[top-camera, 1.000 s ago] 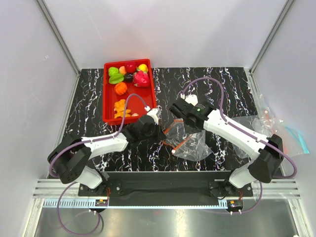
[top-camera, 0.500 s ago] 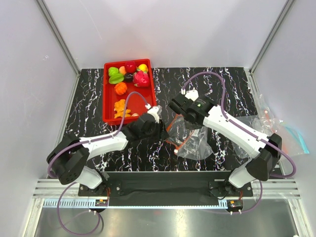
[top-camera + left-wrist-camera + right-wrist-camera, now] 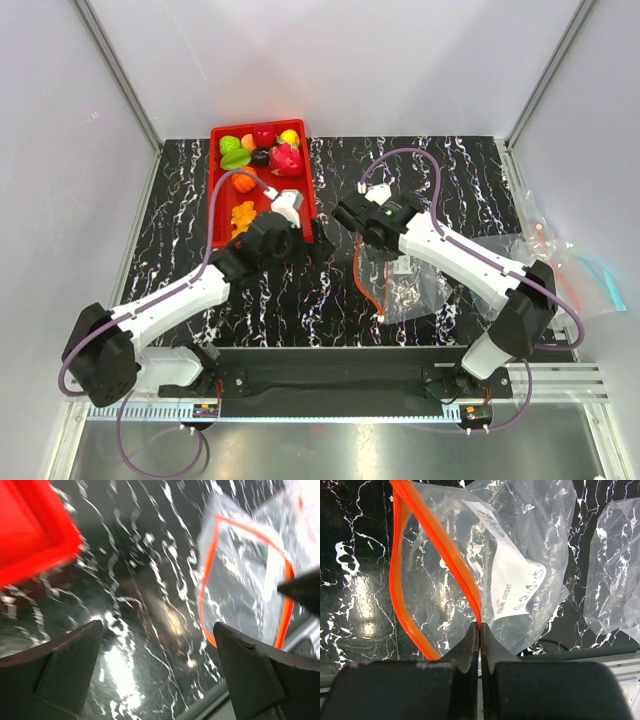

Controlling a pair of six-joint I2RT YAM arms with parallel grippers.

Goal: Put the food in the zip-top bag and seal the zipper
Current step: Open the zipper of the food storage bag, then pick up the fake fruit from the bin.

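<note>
The food (image 3: pixel 259 150), several glossy toy fruits and vegetables, lies in the red tray (image 3: pixel 222 238) at the back left. The zip-top bag (image 3: pixel 408 288) sits right of centre with its mouth held open. My right gripper (image 3: pixel 361 242) is shut on one lip of the orange-red zipper (image 3: pixel 441 546), pinching it at the fingertips (image 3: pixel 480 628); the other lip bows out to the left. The bag's white label (image 3: pixel 517 587) shows through the plastic. My left gripper (image 3: pixel 312 236) hangs open and holds nothing, by the tray's near right corner (image 3: pixel 35 535), to the left of the bag (image 3: pixel 245 587).
More clear bags (image 3: pixel 535 250) lie crumpled at the right table edge, with a blue-tinted one (image 3: pixel 603 275) beyond it. One of these spare bags (image 3: pixel 620 565) lies just to the right of the held bag. Metal frame posts and white walls enclose the marbled black table (image 3: pixel 180 220).
My left gripper let go of the bag, opened wide and drew back toward the tray. My right gripper closed on the zipper, and the bag's mouth now stands open.
</note>
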